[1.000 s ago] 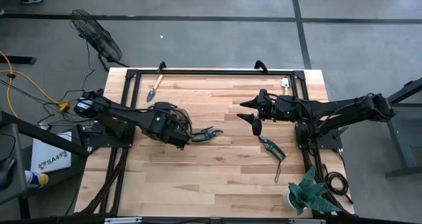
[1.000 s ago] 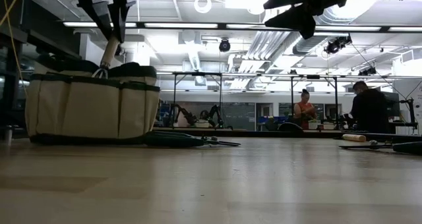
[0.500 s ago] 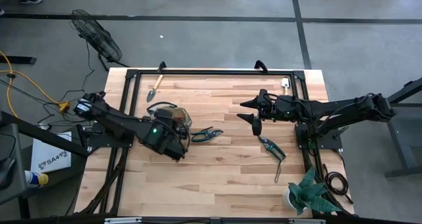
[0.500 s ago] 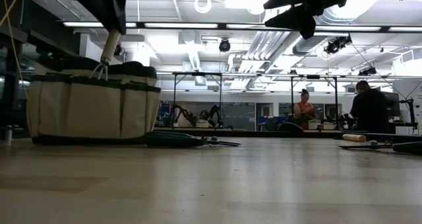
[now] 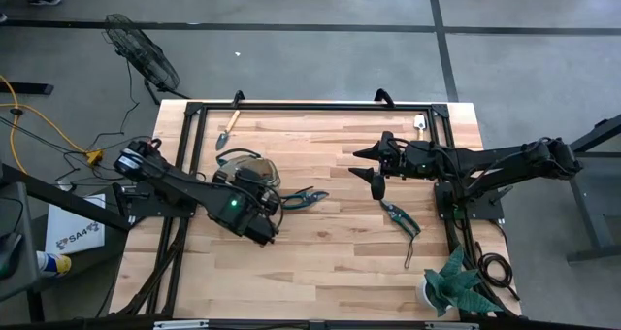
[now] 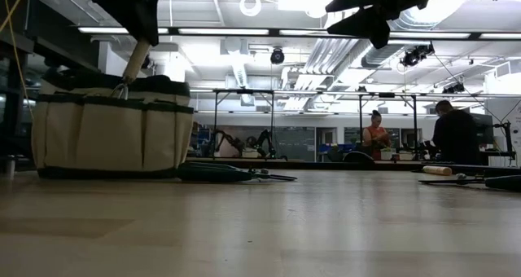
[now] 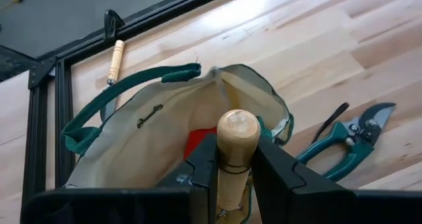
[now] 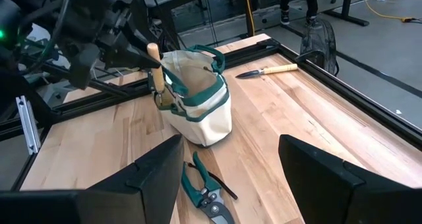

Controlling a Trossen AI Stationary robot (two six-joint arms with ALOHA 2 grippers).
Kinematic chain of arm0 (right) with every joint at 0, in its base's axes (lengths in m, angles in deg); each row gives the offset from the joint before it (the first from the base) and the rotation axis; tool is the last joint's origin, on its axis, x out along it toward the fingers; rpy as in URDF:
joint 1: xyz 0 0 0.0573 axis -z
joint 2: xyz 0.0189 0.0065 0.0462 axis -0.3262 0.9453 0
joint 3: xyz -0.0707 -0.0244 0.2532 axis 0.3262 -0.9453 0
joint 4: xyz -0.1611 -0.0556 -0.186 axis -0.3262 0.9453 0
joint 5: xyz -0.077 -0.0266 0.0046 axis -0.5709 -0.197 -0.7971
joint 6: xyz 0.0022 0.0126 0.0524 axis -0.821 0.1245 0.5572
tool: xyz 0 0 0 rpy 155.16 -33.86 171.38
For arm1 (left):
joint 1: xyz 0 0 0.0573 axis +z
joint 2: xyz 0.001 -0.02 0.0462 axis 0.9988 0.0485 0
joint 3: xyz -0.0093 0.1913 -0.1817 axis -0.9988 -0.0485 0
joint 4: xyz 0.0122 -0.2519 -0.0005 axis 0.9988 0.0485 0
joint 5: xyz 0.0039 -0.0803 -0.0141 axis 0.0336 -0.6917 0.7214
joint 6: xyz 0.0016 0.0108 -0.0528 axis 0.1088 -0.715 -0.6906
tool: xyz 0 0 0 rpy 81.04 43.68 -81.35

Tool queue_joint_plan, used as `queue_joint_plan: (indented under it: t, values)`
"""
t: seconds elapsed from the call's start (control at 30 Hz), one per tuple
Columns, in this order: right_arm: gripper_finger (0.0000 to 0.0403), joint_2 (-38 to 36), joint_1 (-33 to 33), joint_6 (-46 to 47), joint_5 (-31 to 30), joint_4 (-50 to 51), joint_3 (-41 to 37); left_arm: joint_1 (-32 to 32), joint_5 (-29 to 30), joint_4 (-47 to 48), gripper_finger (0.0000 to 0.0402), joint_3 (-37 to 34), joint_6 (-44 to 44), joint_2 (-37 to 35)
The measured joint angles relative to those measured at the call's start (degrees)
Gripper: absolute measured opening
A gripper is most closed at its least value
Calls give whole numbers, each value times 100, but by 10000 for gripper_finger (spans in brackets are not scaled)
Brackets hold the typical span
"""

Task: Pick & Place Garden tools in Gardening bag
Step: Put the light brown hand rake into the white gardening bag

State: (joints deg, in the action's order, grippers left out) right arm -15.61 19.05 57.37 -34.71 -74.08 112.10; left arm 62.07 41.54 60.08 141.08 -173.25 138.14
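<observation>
While the left hand (image 7: 234,168) grips a wooden-handled trowel (image 7: 236,145), it has drawn back over the gardening bag (image 5: 254,172), delivery near; right hand (image 5: 376,171) waits open, empty

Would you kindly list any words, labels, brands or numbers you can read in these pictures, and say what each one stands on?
"SA4": on the white box on the floor left of the table, seen in the high view; any characters after these are cut off or too small to read.
A small dark mark on the inside of the gardening bag, seen in the left wrist view: too small to read.
No other readable text shows.
</observation>
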Motion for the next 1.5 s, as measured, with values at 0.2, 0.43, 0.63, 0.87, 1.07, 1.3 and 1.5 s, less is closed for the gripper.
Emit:
queue_joint_plan:
  t: [0.2,0.43,0.63,0.87,1.07,1.3,1.5]
  values:
    - [240,0,-2,0,0,0,0,2,-187,6,58,0,-279,292]
    - [240,0,0,0,18,2,0,173,-398,-8,58,-20,-472,489]
    - [240,0,-1,0,19,2,-1,435,-646,1,58,-170,-719,489]
    - [240,0,-2,0,20,2,-1,571,-996,2,85,-173,-574,489]
    - [240,0,0,0,20,2,-2,564,-1134,8,180,-166,-579,489]
    - [240,0,-2,0,20,1,-2,570,-1188,0,238,40,-308,328]
    - [240,0,0,-2,30,4,-2,568,-1249,-6,245,74,-128,-107]
